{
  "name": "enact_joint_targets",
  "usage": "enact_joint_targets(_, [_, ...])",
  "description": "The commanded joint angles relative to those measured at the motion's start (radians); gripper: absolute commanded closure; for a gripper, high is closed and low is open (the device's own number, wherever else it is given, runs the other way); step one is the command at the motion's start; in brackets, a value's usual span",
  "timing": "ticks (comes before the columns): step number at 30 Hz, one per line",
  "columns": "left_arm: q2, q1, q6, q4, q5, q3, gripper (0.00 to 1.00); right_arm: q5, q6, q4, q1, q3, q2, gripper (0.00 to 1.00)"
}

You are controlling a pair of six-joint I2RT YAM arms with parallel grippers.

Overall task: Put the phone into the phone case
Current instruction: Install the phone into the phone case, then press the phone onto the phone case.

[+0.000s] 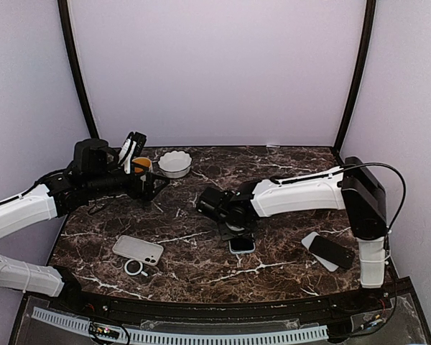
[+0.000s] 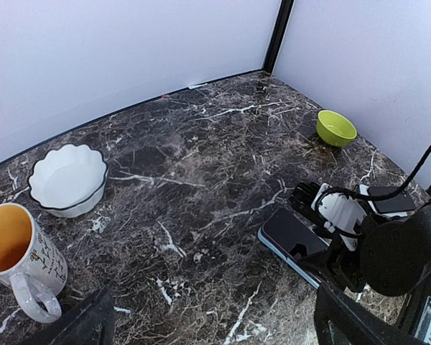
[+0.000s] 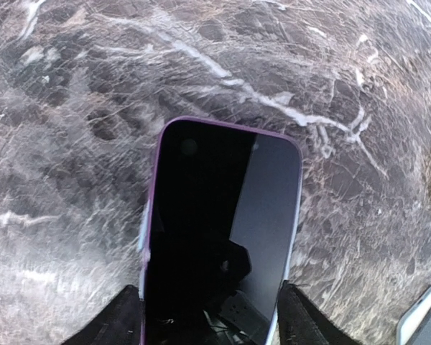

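Observation:
The phone (image 3: 223,215) has a dark screen and a purple and light-blue edge. It lies flat on the marble table, and also shows in the top view (image 1: 242,245) and the left wrist view (image 2: 293,237). My right gripper (image 1: 235,230) is over its near end, its fingers (image 3: 118,320) beside both long sides, still closing. The whitish phone case (image 1: 138,249) lies at the front left, apart from both grippers. My left gripper (image 1: 156,185) is open and empty, raised over the back left beside the mug, with its fingers (image 2: 82,327) wide apart.
An orange-lined mug (image 2: 18,262) and a white scalloped bowl (image 2: 68,180) stand at the back left. A green bowl (image 2: 336,128) is at the back right. A second dark phone (image 1: 332,251) lies on a grey pad at the front right. A white ring (image 1: 134,267) lies by the case.

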State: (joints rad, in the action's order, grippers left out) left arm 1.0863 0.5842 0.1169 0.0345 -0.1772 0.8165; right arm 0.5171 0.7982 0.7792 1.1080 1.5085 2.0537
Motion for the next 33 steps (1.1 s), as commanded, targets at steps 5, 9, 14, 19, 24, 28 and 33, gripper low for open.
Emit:
enact_joint_targets(5, [-0.004, -0.007, 0.000, 0.008, -0.013, 0.026, 0.01, -0.009, 0.002, 0.022, 0.044, 0.067, 0.032, 0.56])
enact_joint_targets(9, [-0.002, -0.007, 0.000, 0.008, -0.017, 0.027, 0.02, -0.014, -0.001, 0.021, 0.058, 0.070, 0.043, 0.66])
enact_joint_targets(14, [-0.002, -0.008, 0.000, 0.010, -0.015, 0.027, 0.02, -0.016, 0.007, 0.021, 0.059, 0.045, 0.065, 0.75])
enact_joint_targets(19, [-0.001, -0.007, -0.001, 0.012, -0.013, 0.029, 0.02, -0.028, 0.024, 0.031, 0.068, 0.012, 0.081, 0.77])
enact_joint_targets(24, [0.001, -0.007, -0.002, 0.014, -0.013, 0.030, 0.02, -0.004, 0.051, 0.083, 0.073, -0.025, 0.098, 0.84])
enact_joint_targets(28, [0.001, -0.007, -0.002, 0.014, -0.013, 0.030, 0.02, -0.016, 0.055, 0.072, 0.073, -0.081, 0.094, 0.86])
enact_joint_targets(33, [0.001, -0.007, -0.003, 0.015, -0.010, 0.030, 0.02, -0.063, 0.055, 0.030, 0.076, -0.143, 0.088, 0.88])
